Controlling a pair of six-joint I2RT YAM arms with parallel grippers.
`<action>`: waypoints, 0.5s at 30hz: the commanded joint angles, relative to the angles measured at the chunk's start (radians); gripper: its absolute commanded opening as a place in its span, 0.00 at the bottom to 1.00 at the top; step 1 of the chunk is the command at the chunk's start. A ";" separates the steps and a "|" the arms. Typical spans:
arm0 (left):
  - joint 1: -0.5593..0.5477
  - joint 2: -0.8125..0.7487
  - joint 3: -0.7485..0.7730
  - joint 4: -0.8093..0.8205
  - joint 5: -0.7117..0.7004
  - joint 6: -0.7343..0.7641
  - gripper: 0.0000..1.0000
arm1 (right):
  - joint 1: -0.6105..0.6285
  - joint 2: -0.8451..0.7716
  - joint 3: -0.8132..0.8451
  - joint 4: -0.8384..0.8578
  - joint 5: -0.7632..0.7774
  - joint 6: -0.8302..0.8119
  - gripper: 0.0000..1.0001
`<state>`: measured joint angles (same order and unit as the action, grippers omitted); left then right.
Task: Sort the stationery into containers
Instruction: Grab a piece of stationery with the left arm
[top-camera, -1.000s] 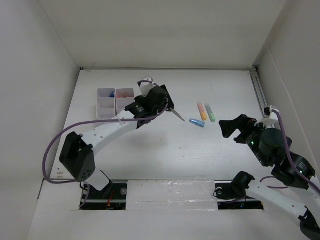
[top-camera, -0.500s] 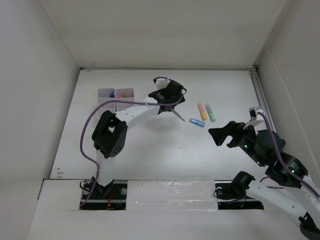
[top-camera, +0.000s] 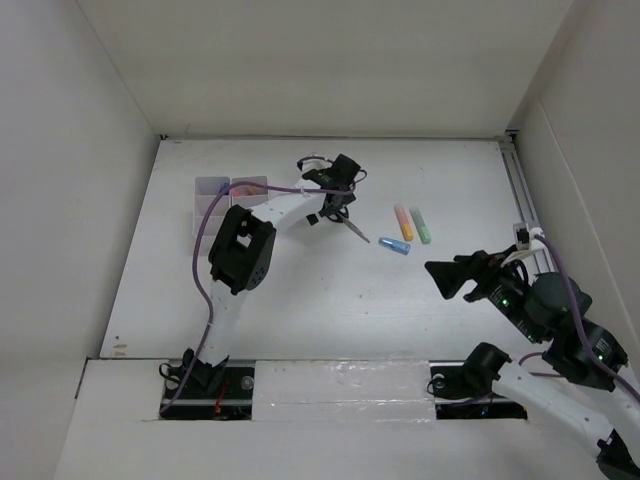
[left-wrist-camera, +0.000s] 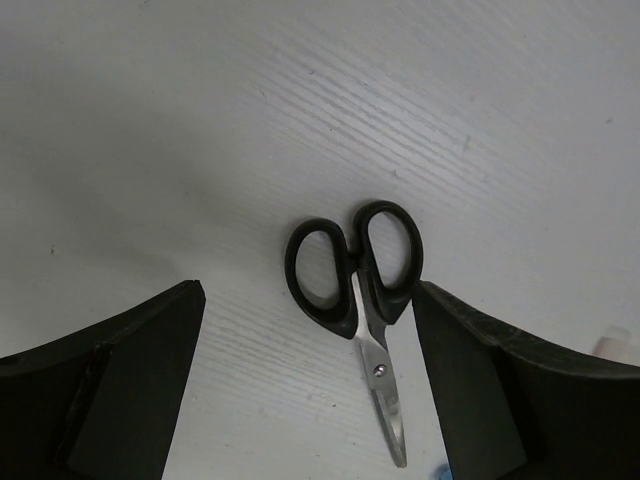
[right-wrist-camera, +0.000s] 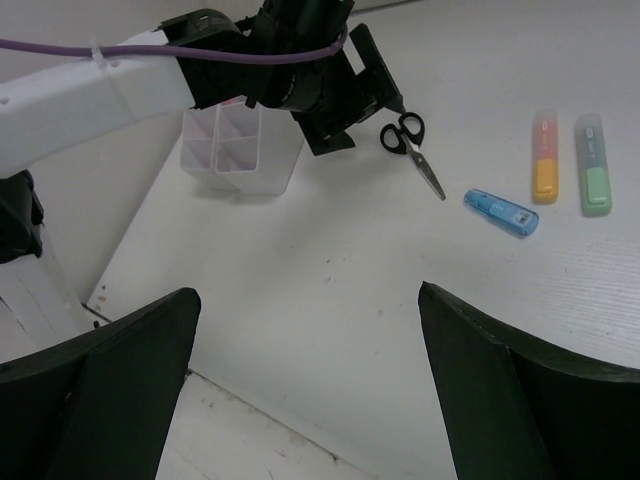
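- Left gripper (top-camera: 340, 196) hangs right over the scissors (top-camera: 352, 228), jaws spread wide, nothing between them but air and the tool below.
- From the left wrist view the scissors (left-wrist-camera: 365, 320) lie flat on the table (left-wrist-camera: 180, 130), squarely between the two fingers (left-wrist-camera: 130, 350). The handle loops sit level with the fingertips and the blade tip points away, back toward the wrist.
- That is the relation that matters: the long axis runs across the line the jaws would close along, so a squeeze would catch the handles from both sides, I reckon.
- Seen from above, the handles lie far-left and the blades angle near-right, toward the blue marker (top-camera: 395, 245).
- Left arm is plainly the nearer one. Right gripper (top-camera: 455, 272) is well apart on the near right, its jaws also open and empty.
- The scissors have glossy black plastic loops and thin bright steel blades with a small pivot rivet. They are low and flat, so there is little height to grip.
- The table is matt white with a fine grain of lines.
- The orange marker (top-camera: 403, 222) and green marker (top-camera: 421, 225) lie side by side on the far right, stubby and translucent-capped, with the blue one just near-left of them.
- The organizer (right-wrist-camera: 240, 165) stands at far left, a milky plastic grid of compartments partly hidden behind the left arm. Its contents are too small to tell.
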<state>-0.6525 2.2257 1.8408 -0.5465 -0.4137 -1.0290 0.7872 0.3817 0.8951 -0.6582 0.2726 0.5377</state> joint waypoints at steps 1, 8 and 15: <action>0.011 -0.017 0.011 -0.066 -0.007 -0.046 0.80 | 0.009 -0.018 -0.001 0.046 -0.007 -0.015 0.96; 0.034 0.006 0.038 -0.112 0.007 -0.046 0.61 | 0.009 -0.027 -0.021 0.078 -0.030 -0.015 0.96; 0.043 -0.017 0.003 -0.122 0.007 -0.028 0.54 | 0.009 -0.049 -0.032 0.078 -0.039 -0.015 0.96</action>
<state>-0.6167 2.2318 1.8416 -0.6296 -0.3920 -1.0557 0.7872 0.3538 0.8665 -0.6346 0.2478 0.5377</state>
